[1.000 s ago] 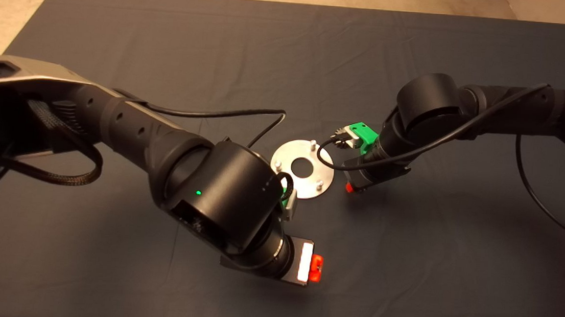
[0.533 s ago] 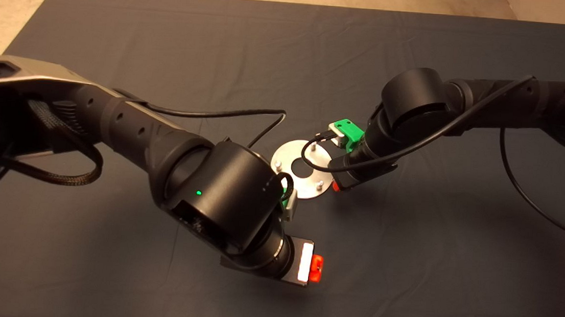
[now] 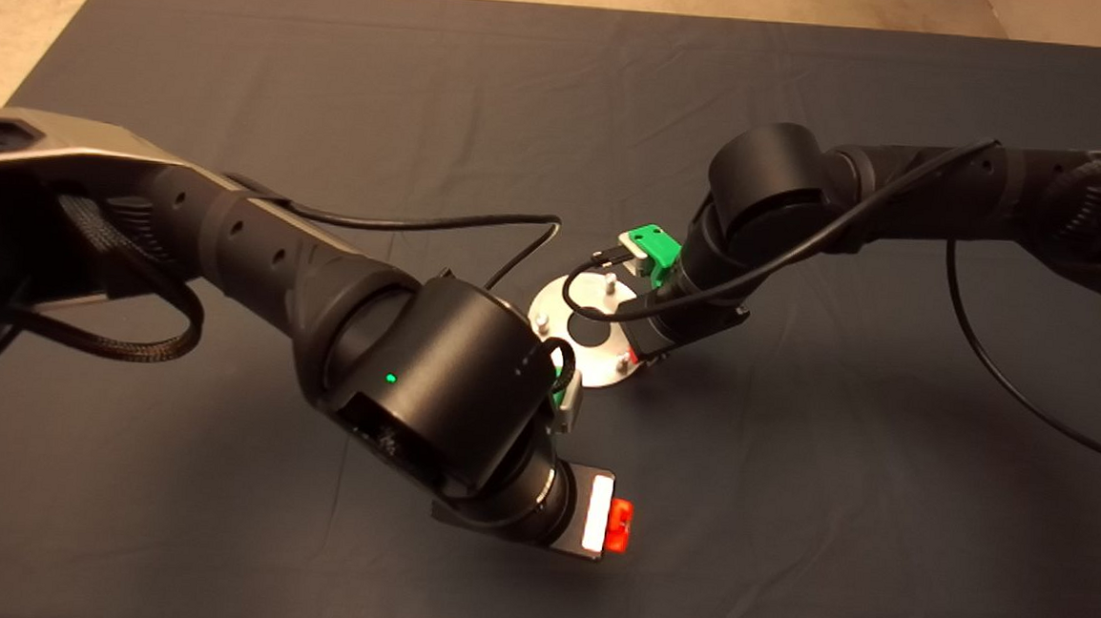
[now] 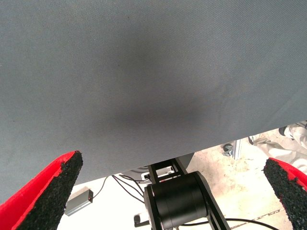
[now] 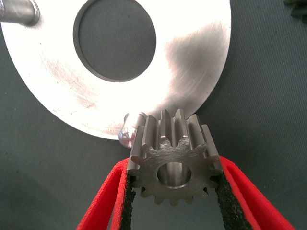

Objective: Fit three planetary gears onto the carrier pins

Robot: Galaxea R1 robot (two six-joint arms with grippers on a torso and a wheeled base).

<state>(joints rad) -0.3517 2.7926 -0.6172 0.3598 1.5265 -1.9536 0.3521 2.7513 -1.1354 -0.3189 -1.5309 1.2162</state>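
Right gripper fingers clamped; left gripper fingers spread.

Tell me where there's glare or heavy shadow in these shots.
Right wrist view: bright glare on the silver disc, with a dark patch beside it above the gear held by the right gripper. Head view: the arms shadow the mat. Left wrist view: a soft dark shadow on the mat.

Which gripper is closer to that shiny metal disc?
The right gripper: it holds a gear at the disc rim, beside a pin. The left gripper hangs open over the mat, farther off.
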